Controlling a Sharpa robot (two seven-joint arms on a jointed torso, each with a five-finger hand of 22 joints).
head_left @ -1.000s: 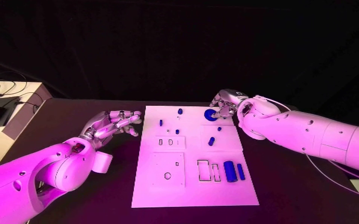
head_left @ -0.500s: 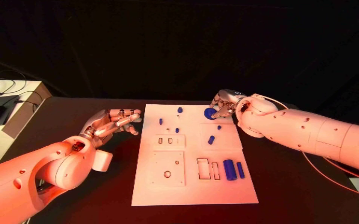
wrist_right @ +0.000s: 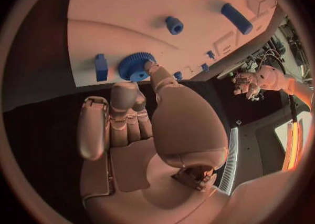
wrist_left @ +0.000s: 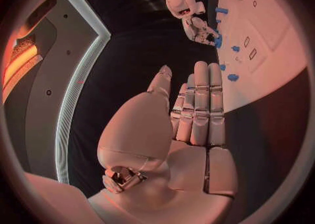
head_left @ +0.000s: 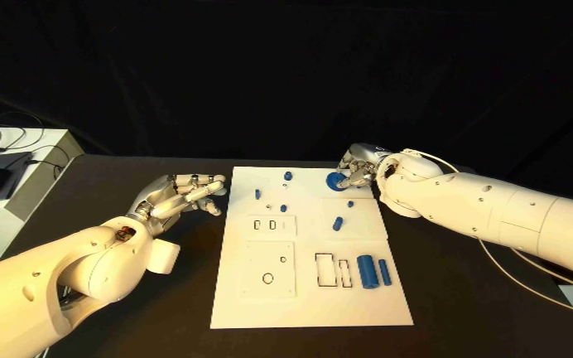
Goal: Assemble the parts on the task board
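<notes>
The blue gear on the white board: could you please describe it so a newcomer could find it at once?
Start at the white board in the middle of the black table and go to its far right corner, where the right hand touches it. The gear is there: a round, toothed blue disc, wider than the small pegs and cylinders nearby.

A flat black bench (head_left: 132, 177) stretches wide under the lights, dark and matte from edge to edge. Square in its middle lies the white rectangular task board (head_left: 310, 300), a thin plate flat on the surface, its long side running away from the robot. Bare black bench shows on both sides of the plate and along its near edge. Off past the bench's left edge there's a pale ledge (head_left: 26, 144) with dark cables (head_left: 26, 164) draped over it, apart from the bench.
</notes>
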